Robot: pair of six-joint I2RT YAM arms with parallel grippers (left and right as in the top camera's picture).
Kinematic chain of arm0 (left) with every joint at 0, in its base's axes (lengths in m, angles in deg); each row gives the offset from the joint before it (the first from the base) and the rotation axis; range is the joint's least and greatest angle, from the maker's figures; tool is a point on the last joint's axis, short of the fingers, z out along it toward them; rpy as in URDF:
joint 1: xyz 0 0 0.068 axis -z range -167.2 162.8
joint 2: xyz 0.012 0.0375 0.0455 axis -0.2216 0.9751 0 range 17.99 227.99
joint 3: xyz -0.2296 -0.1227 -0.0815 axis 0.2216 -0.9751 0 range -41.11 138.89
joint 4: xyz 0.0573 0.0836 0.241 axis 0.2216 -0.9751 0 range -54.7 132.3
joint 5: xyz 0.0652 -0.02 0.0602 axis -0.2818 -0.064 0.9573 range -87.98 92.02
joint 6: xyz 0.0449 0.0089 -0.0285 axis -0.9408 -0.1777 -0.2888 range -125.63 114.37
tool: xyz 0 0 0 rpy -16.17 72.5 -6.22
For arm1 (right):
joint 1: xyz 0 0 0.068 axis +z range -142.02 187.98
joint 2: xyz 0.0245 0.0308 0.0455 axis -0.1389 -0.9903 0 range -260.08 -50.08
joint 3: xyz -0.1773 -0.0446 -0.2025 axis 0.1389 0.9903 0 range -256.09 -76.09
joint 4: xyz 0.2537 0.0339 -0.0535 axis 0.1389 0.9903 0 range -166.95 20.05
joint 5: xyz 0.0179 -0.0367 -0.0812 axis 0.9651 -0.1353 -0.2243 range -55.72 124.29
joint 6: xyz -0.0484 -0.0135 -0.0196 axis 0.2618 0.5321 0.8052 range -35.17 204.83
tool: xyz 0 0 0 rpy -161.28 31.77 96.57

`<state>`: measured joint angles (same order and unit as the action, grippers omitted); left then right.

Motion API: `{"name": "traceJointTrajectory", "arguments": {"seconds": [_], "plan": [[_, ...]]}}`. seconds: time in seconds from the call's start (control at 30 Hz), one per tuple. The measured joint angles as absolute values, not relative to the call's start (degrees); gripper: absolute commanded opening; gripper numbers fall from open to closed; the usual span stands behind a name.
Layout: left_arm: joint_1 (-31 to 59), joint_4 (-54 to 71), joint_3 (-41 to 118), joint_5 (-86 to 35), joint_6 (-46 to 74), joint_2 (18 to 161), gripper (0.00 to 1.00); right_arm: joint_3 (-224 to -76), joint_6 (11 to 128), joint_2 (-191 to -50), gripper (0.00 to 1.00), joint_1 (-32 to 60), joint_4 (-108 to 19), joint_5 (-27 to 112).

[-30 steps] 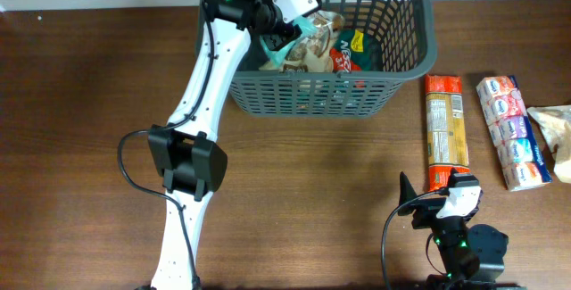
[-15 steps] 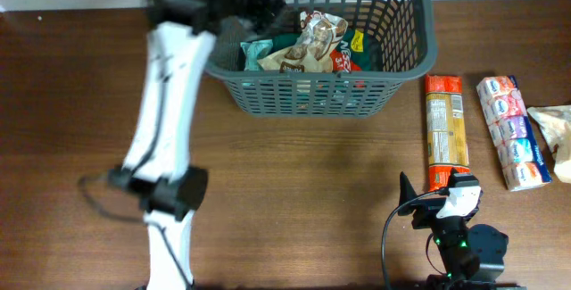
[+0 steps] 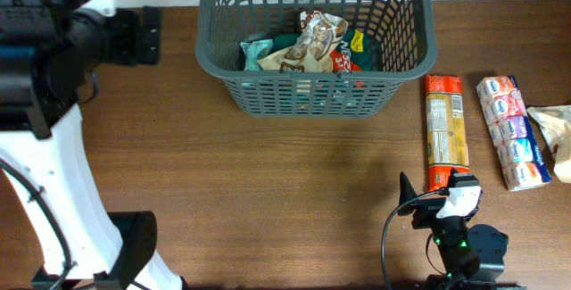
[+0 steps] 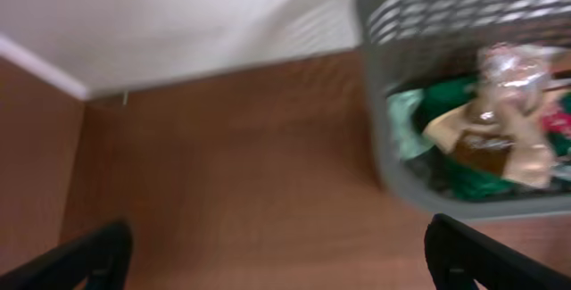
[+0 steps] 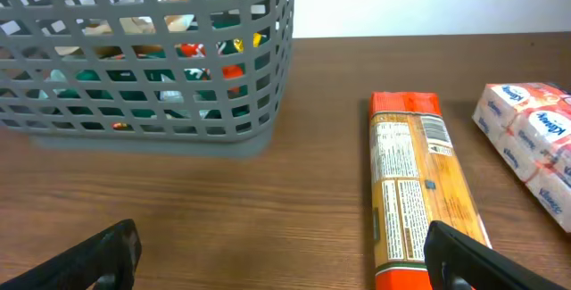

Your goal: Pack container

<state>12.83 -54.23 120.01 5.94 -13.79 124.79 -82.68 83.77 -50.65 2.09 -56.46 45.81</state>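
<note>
The dark grey lattice basket (image 3: 406, 53) stands at the back middle of the table. It holds several packets: a brown snack bag (image 3: 308, 45) on top, with teal, red and green ones around it. My left gripper (image 3: 138, 36) is open and empty, to the left of the basket and above the table. In the left wrist view (image 4: 281, 254) only its finger ends show, with the basket (image 4: 379, 161) at the right. My right gripper (image 3: 433, 190) is open and empty, low near the front edge. In the right wrist view (image 5: 281, 254) it faces the basket (image 5: 268, 103).
A long orange pasta packet (image 3: 444, 129) lies right of the basket, and its end shows beside the right finger (image 5: 419, 201). A pack of tissues (image 3: 513, 131) and a beige bag (image 3: 558, 138) lie at the far right. The white wall runs behind the table.
My left arm has pulled out of the basket and swung left, with its gripper now outside and empty. The packets in the basket have settled. The right arm has not moved.
</note>
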Motion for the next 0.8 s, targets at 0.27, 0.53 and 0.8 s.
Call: {"name": "traceJointTrajectory", "arguments": {"seconds": [0.27,0.53,0.8], "plan": [[10.7,-54.2,119.6,6.6,-12.0,125.3,0.99,-90.0,84.0,-51.0,0.99,2.1,-48.0,50.8],[10.7,-54.3,119.6,6.6,-11.8,125.3,0.99,-124.1,86.3,-73.3,0.99,2.1,-21.6,44.6],[10.7,-54.3,119.6,6.6,-11.8,125.3,0.99,-151.4,88.5,-101.9,0.99,2.1,-8.3,46.0]]}}
